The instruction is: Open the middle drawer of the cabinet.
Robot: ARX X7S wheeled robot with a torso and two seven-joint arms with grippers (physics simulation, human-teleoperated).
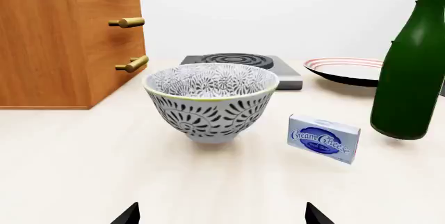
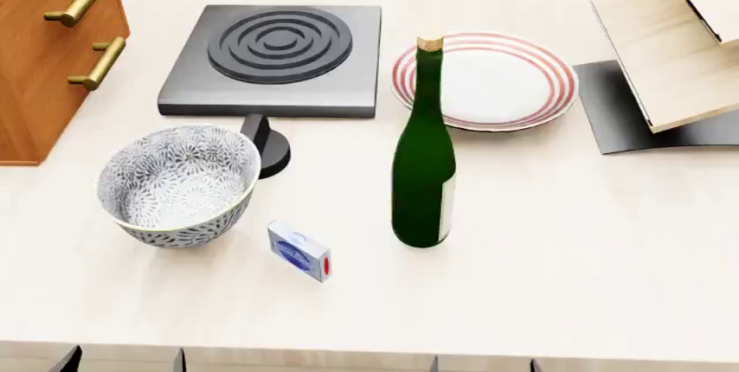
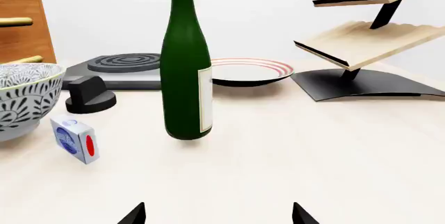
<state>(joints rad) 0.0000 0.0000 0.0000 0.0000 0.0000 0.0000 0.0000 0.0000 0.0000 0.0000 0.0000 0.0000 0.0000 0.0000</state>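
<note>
Cabinet (image 2: 47,52) sits at far left of tabletop (image 2: 555,251), orange-brown wood, brass bar handles on its front. Head view shows only two handles, left wrist view three; middle drawer (image 1: 126,22) is the one w/ the middle handle, looks flush/closed. Patterned bowl (image 2: 176,183) near cabinet's front corner, not touching. Cream cheese box (image 2: 299,251) just beside bowl. Green bottle (image 2: 424,160) upright mid-tabletop, in front of red-rimmed plate (image 2: 483,80). Black burner (image 2: 277,58) behind bowl, w/ knob (image 2: 266,143) beside bowl. Light-wood rack (image 2: 676,43) far right. Left tool (image 1: 221,214): fingertips spread wide, holding nothing, just short of tabletop's front edge, facing bowl. Right tool (image 3: 217,214): same, spread apart, empty, facing bottle. Both well apart from cabinet.
</note>
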